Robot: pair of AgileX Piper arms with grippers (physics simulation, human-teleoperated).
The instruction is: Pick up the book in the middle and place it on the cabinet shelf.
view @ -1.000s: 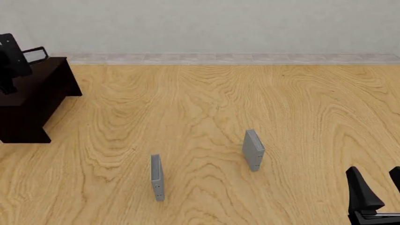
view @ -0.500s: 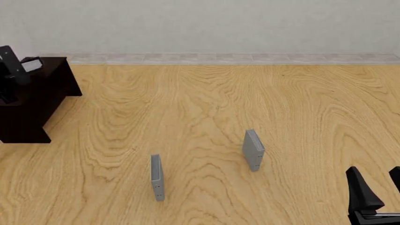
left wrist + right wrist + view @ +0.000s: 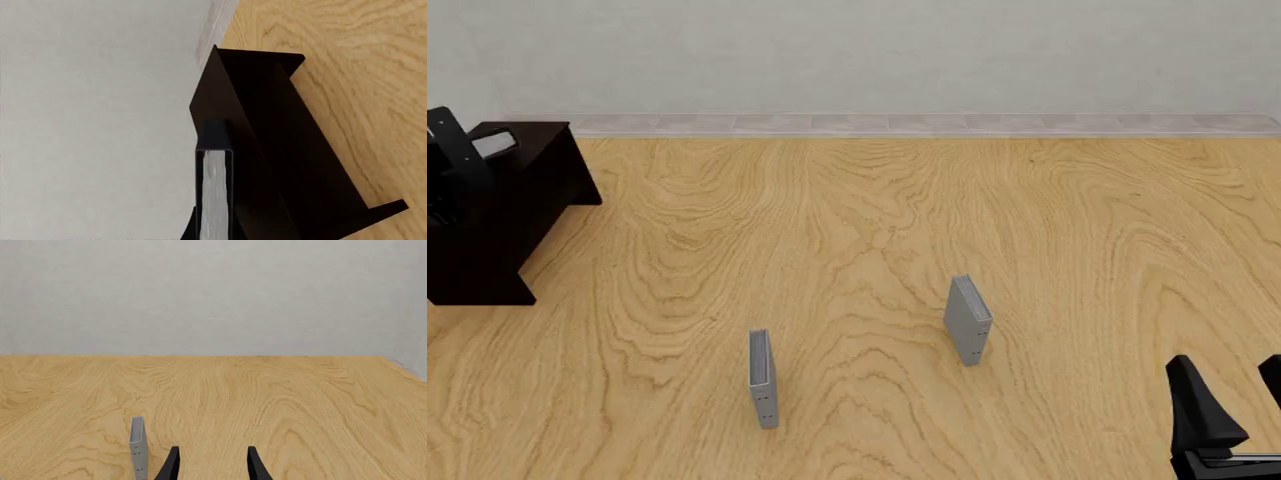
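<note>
Flanking grey books (image 3: 762,378) (image 3: 968,320), open table (image 3: 868,230)

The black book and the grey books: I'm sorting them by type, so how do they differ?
The black book is dark-covered with a white page edge; the two grey books are plain grey. It looks thicker than they do. It is at the cabinet, in the left pincer; they stand upright on the table, apart from each other.
</note>
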